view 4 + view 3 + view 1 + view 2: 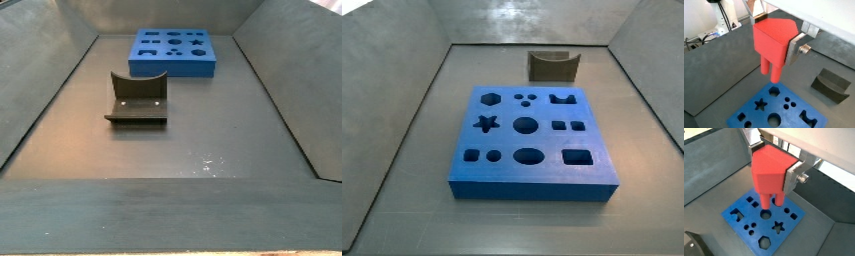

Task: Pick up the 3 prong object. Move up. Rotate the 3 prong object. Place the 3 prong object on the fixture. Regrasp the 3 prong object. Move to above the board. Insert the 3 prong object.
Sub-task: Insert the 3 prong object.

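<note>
In both wrist views my gripper [773,36] [771,165] is shut on the red-orange 3 prong object [771,42] [769,173], whose prongs point down. A silver finger [795,48] [795,176] presses its side. It hangs high above the blue board [777,110] [763,220], which lies flat with many shaped holes. The dark fixture [831,85] [692,245] stands on the floor beside the board, apart from the piece. The side views show the board [529,140] [174,52] and the fixture [552,66] [136,102], but neither the gripper nor the piece.
Grey walls enclose the grey floor [422,150] [201,140] on all sides. Cables and white equipment [711,30] sit beyond one wall.
</note>
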You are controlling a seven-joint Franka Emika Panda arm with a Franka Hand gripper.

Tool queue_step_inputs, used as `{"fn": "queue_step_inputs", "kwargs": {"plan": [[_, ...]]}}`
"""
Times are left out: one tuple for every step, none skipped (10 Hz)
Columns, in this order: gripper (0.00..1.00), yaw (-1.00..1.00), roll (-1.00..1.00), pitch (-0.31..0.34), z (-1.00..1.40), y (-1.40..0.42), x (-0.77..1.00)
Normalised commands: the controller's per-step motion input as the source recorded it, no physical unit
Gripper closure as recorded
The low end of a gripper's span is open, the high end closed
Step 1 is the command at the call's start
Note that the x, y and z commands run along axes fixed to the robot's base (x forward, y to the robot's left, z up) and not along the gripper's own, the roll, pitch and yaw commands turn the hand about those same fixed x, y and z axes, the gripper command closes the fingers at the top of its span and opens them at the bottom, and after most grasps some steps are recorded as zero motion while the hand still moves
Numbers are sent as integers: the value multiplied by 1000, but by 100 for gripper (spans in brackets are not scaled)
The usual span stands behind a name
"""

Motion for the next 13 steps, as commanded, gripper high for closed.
{"fn": "queue_step_inputs", "kwargs": {"plan": [[100, 0, 0, 0, -126, 23, 0], [100, 0, -43, 0, -186, 123, 0], [100, 0, -63, 0, -231, 194, 74], [100, -74, -43, 0, -289, 203, 51], [100, -129, -126, 0, -314, 277, 126], [100, -194, -103, 0, -337, 260, 180], [100, -229, -89, 0, -371, 240, 154], [100, -274, -43, 0, -449, 254, 166], [100, -389, -3, 0, -477, 183, 129], [100, -566, 0, 0, -480, 80, 0], [100, -680, 0, 0, -363, 0, 0], [100, -757, -60, 0, -366, 0, -57], [100, -823, -206, -23, -346, 0, -46]]}}
